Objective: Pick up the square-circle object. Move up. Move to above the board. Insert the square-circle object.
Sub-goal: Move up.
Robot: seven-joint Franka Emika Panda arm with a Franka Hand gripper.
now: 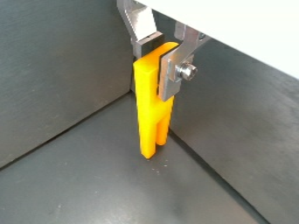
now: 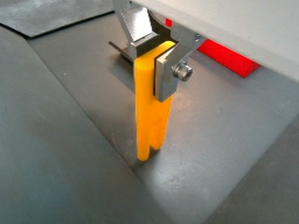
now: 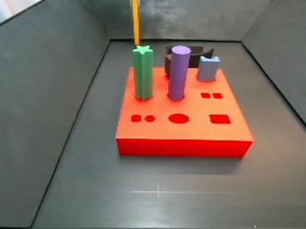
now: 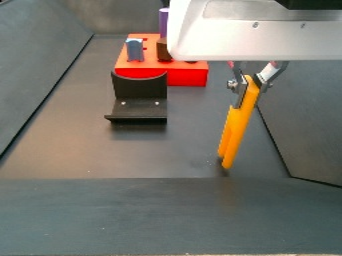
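The claw (image 1: pixel 166 54) is clamped on the top of the tall slim orange-yellow plastic bar with the forked lower end, the square-circle object (image 1: pixel 152 105); both wrist views show the silver finger plates (image 2: pixel 172 70) pressed against its upper sides. In a side view the bar (image 4: pixel 237 125) hangs a bit tilted, and I can't tell whether its prongs touch the dark grey counter (image 4: pixel 120 150) or sit just above it.

Taking the thick red rectangular board (image 3: pixel 183 121) as the landmark: the bar is well apart from it, off past its far end by the bin's back wall, with most of its length showing there (image 3: pixel 136 22). Standing on the board are a green star-topped peg (image 3: pixel 142 73), a purple round cylinder (image 3: pixel 178 73) and a smaller blue-grey piece (image 3: pixel 209 67). The dark L-shaped fixture (image 4: pixel 138 102) sits just beside the board's end, on the counter.
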